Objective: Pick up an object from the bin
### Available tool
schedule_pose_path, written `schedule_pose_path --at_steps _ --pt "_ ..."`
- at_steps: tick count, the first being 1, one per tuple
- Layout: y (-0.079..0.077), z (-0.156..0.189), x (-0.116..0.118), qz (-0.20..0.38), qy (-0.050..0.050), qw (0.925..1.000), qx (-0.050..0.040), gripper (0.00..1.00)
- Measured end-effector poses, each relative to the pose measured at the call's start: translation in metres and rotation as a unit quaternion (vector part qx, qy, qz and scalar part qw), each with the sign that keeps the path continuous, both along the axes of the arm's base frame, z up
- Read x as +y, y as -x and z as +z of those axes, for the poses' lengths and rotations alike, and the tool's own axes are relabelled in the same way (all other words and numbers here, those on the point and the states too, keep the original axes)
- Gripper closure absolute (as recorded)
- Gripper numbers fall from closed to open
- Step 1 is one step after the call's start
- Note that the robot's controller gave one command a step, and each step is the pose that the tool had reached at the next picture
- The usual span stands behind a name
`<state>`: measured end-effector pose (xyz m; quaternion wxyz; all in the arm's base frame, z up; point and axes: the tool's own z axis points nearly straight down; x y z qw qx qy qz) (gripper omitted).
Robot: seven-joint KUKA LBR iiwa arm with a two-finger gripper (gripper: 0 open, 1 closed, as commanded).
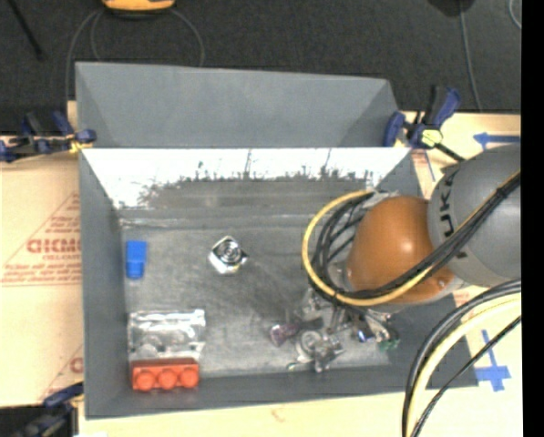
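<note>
I work from one camera, mounted above the grey metal bin (100,280) and set somewhat to one side, so I look down into it at a slant. The far wall (235,107) rises at the top of my view and the near rim (208,404) runs along the bottom. It sits near enough that the bin takes most of the frame, with dark floor (281,25) beyond. The arm (486,221) enters from my right, its orange cover (390,244) over the bin's right end
</note>
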<state>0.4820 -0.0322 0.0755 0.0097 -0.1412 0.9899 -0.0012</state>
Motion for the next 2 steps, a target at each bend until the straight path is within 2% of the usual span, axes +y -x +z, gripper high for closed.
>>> schedule_pose_path --at_steps 1,2 --pt "0.007 0.118 -0.001 0.013 0.001 0.9999 0.0050 1.00" --pt "-0.002 0.200 -0.003 0.025 0.002 0.9997 0.0036 1.00"
